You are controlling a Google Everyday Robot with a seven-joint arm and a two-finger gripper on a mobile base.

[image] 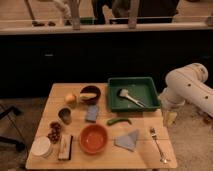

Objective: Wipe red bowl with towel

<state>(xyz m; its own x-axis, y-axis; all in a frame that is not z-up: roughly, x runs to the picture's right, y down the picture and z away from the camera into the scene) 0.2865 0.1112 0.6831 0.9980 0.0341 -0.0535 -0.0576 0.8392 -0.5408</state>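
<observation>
- One white arm (187, 85) reaches in from the right, partly cut off by the edge.
- Its gripper (170, 117) hangs dimly at the right edge of the table (110, 158), near the green tray (134, 92); it is spread.
- The red bowl (93, 138) sits near the table's front, well left of the gripper.
- The towel (128, 140) lies just right of the bowl, between bowl and gripper.

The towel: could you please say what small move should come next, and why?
Probably swing the end effector, hanging past the table's right edge, over the towel: it lies ungrasped on the table beside the red bowl.
</observation>
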